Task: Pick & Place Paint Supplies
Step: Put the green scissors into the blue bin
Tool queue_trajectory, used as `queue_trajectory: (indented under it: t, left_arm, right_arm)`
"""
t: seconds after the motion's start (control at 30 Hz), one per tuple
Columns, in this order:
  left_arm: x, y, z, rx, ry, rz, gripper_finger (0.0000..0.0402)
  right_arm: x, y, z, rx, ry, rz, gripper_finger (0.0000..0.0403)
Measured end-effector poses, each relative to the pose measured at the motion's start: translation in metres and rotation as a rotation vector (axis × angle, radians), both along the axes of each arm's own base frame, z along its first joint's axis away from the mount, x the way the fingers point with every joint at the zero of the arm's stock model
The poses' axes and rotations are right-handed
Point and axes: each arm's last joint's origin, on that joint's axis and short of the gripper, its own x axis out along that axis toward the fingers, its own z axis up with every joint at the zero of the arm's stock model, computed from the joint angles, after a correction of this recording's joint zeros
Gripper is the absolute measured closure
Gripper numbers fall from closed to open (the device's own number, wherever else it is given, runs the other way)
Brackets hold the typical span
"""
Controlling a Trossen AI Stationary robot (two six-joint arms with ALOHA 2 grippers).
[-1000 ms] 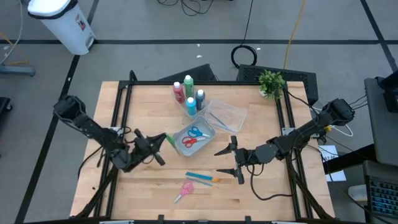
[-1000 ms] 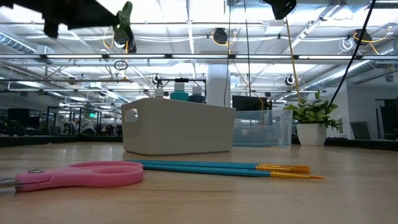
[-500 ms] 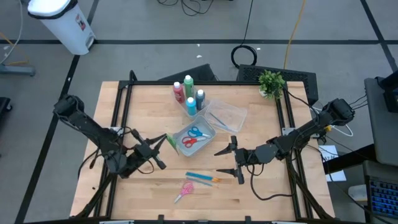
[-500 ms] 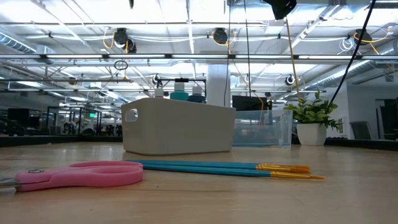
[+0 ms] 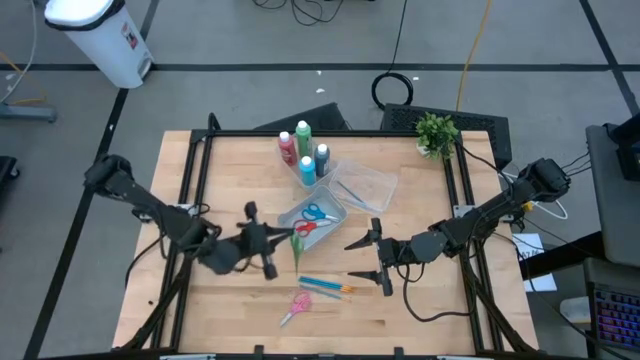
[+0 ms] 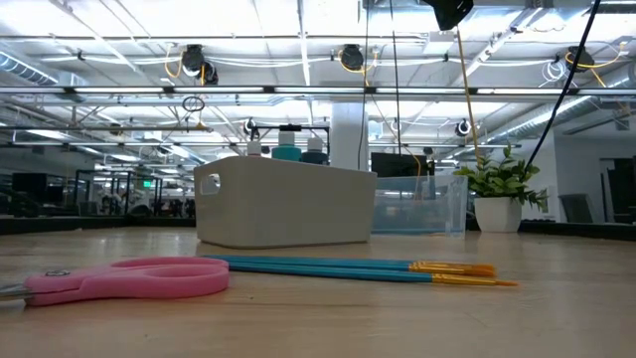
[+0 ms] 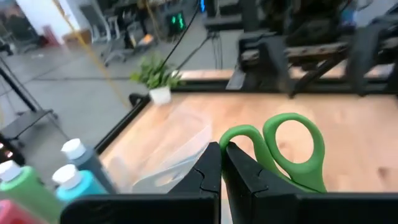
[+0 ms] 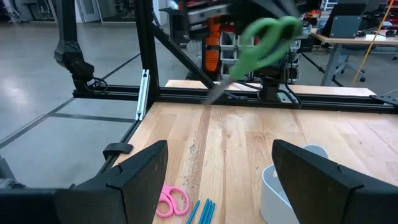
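The green scissors [image 5: 297,246] hang above the table just beside the white tub [image 5: 334,219], clamped in the left gripper [image 5: 283,240], whose fingers [image 7: 208,171] press together on them. The pink scissors [image 5: 296,306] and blue brushes [image 5: 326,287] lie nearer the table's front edge. The right gripper [image 5: 371,258] hovers nearby, fingers spread wide and empty.

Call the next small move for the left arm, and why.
Probably carry the green scissors on over the white tub and release. The left claw is shut on them beside that tub, which already holds red and blue scissors. The right claw waits open near the brushes.
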Motion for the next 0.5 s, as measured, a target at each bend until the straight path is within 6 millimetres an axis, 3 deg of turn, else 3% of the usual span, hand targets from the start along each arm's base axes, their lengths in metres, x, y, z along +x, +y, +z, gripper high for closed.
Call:
queue_trajectory:
  t: [0.27,0.5]
  left_arm:
    - [0.013,0.034,-0.003,0.069,0.129,0.048,0.0398]
    - [0.032,0.052,-0.026,0.106,0.247,0.096,0.0396]
  right_arm:
    - [0.000,0.000,0.000,0.000,0.000,-0.001,0.0124]
    - [0.000,0.000,-0.001,-0.003,0.006,-0.001,0.0124]
